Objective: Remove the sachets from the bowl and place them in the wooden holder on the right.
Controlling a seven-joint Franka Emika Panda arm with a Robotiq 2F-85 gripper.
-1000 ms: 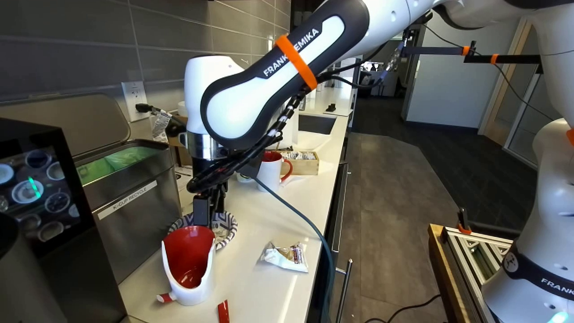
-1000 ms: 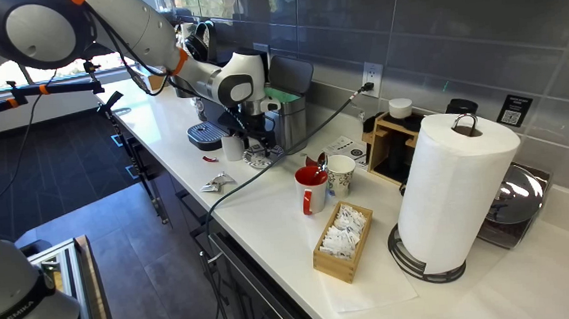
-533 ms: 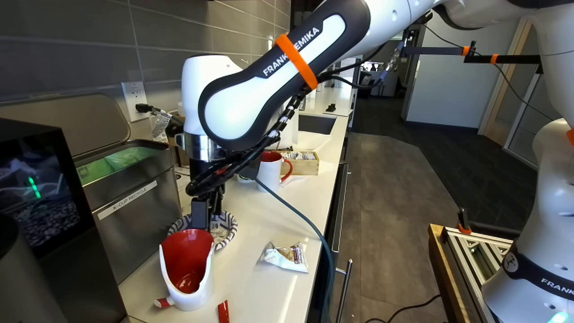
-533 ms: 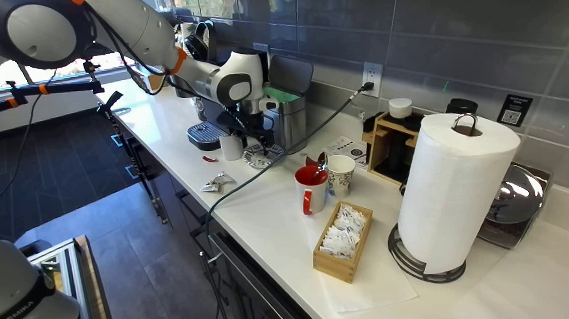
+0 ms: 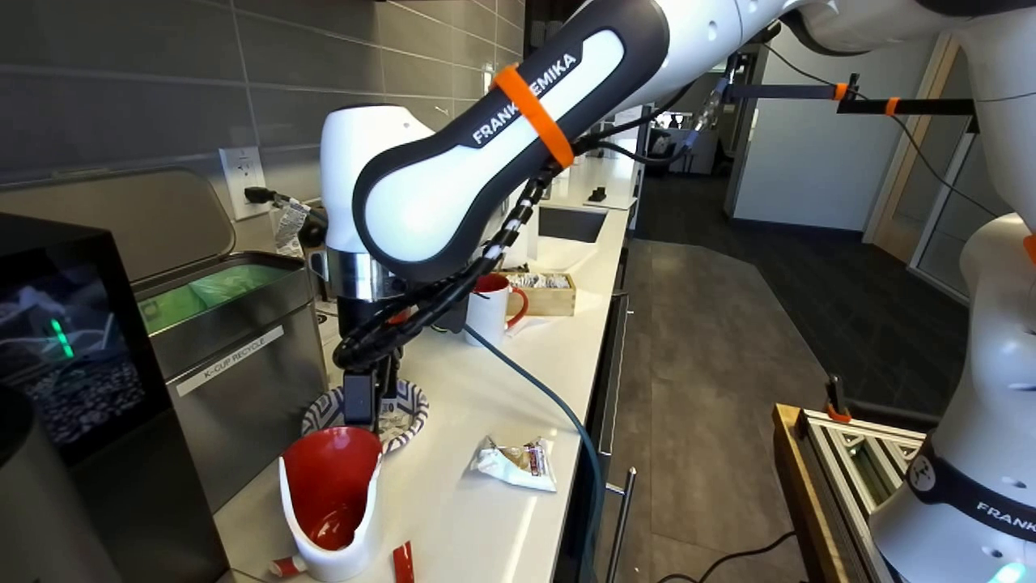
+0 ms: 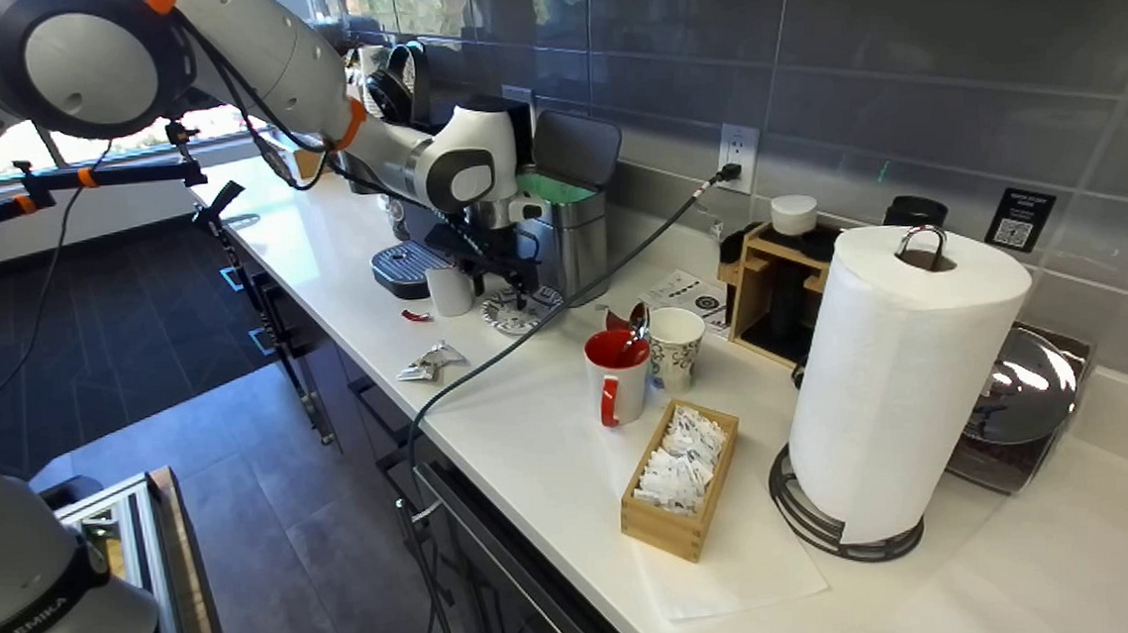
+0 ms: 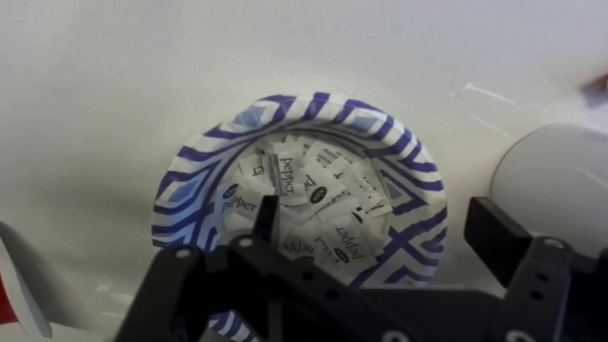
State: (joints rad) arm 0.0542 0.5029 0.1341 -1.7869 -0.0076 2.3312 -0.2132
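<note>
White pepper sachets (image 7: 327,187) lie inside the patterned bowl (image 7: 424,178). End effector (image 7: 375,216), jaws apart: one over the bowl's interior, the other outside its rim. I judge it must shift towards the bowl's middle before closing.

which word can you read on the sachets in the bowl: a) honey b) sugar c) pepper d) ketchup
c, since the wrist view shows "pepper" printed on several of the white sachets lying in the bowl.
</note>
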